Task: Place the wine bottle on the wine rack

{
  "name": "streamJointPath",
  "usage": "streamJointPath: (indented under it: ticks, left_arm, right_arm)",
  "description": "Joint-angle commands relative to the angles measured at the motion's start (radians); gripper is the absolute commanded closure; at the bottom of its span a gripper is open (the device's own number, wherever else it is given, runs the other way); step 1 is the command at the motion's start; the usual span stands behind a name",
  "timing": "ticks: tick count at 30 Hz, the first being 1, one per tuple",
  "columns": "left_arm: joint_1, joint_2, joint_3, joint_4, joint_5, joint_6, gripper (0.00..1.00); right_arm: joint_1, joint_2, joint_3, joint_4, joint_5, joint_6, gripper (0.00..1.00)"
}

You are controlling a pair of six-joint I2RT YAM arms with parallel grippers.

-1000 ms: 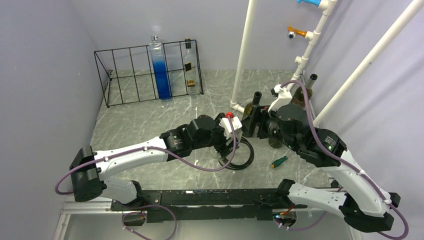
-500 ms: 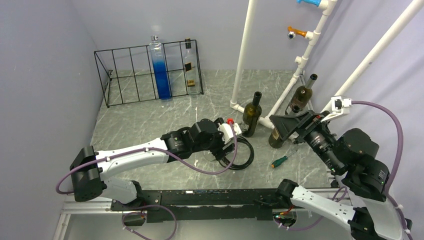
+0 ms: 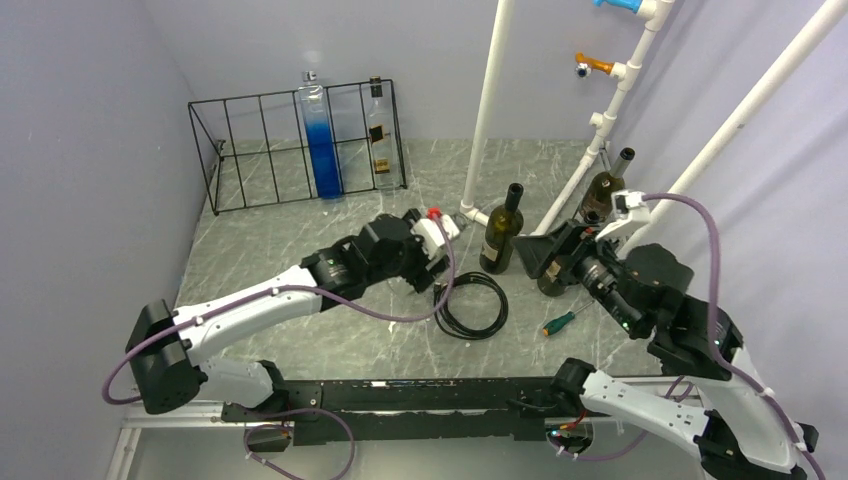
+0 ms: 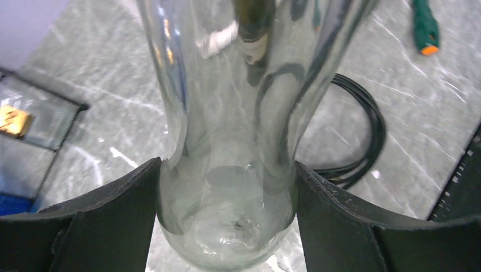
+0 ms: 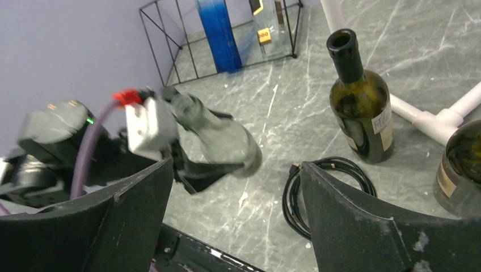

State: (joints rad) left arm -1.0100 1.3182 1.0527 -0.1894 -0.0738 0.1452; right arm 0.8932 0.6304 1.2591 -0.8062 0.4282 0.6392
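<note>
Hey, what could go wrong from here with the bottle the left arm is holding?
The clear bottle is tilted, pinched near its base by the left gripper; smooth glass might slip. Setting it in the wine rack could knock the blue bottle already standing there.

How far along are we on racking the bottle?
Done: the left gripper is shut on the clear bottle, held tilted. In hand: the carry; the bottle is well short of the rack, whose left slots look free. Left: reach a slot, set it in, release. The right gripper is open and empty.
</note>
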Motion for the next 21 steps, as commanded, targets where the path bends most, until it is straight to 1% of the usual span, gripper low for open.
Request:
streamJointPath:
  ticks: [1,5,13,16,19,21]
  left_arm:
    - [0.097,-0.123,0.042,0.174,-0.025,0.006,1.00]
    - [0.201,-0.138,0.066,0.150,-0.020,-0.032,1.00]
    - [0.402,-0.160,0.081,0.127,-0.057,-0.081,1.00]
    - [0.474,-0.120,0.104,0.098,-0.080,-0.105,1.00]
    - [0.570,-0.076,0.146,0.064,-0.048,-0.156,1.00]
    - [0.644,-0.057,0.166,0.054,-0.028,-0.194,1.00]
  right_arm:
    - [0.004,0.048,-0.035,0.061,-0.018,-0.016,0.15]
    - [0.005,0.080,-0.088,0.107,-0.043,-0.043,0.14]
    - [0.004,0.169,-0.157,0.188,-0.062,-0.131,0.13]
    - [0.004,0.187,-0.232,0.291,-0.113,-0.138,0.12]
    - [0.004,0.211,-0.299,0.394,-0.186,-0.145,0.12]
    - [0.004,0.236,-0.318,0.430,-0.208,-0.155,0.12]
